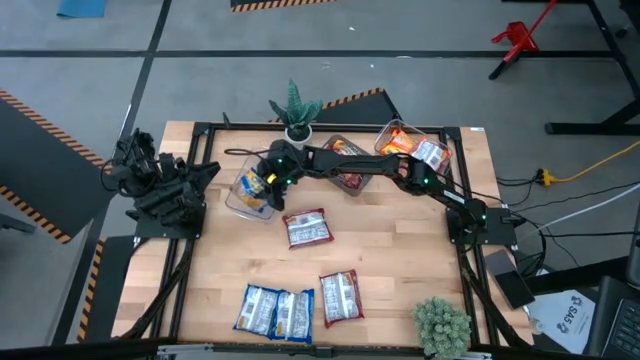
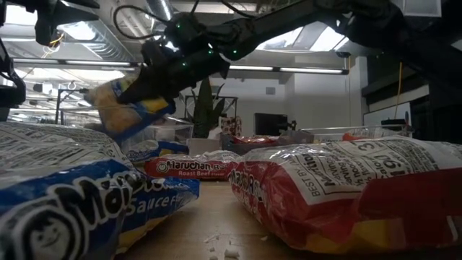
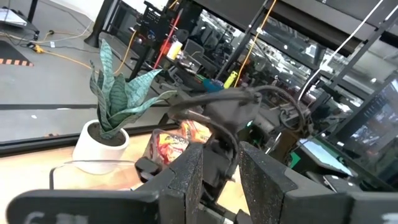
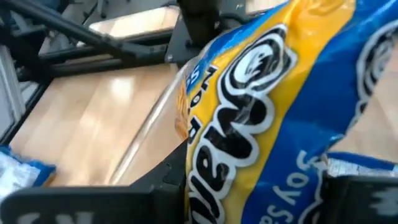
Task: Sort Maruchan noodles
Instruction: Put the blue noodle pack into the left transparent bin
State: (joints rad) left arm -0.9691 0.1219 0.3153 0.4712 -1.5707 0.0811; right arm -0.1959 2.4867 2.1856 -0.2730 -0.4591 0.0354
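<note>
A blue-yellow noodle packet (image 4: 273, 112) is hanging from the right gripper (image 1: 268, 178) over the clear bin (image 1: 236, 203) in the upper-left part of the high view, just left of centre. The right wrist view is filled by its wrapper, so the fingers are clearly pinching it, closed down to the thickness of the packet. In the low view the same packet is tilting in the upper left of the frame, above the bin's rim.

The bin is already holding blue-yellow wrappers, so this looks like the right compartment. To do the drop well, the gripper should be centring the packet over the bin's opening and lowering it until the bottom edge is inside the walls before the fingers part; released from a tilt, a glossy packet may slide off the rim onto the table (image 1: 400, 250).

Further out, a red packet (image 1: 307, 228) is lying in the middle of the table, another red packet (image 1: 339, 296) lower down, and two blue packets (image 1: 273, 310) at the lower left. Two more clear bins sit along the top edge, one with red wrappers (image 1: 345, 165), one with orange (image 1: 412, 148).

The left gripper (image 3: 217, 180) is parked above the left side of the table; its fingers are standing slightly apart and holding nothing.
</note>
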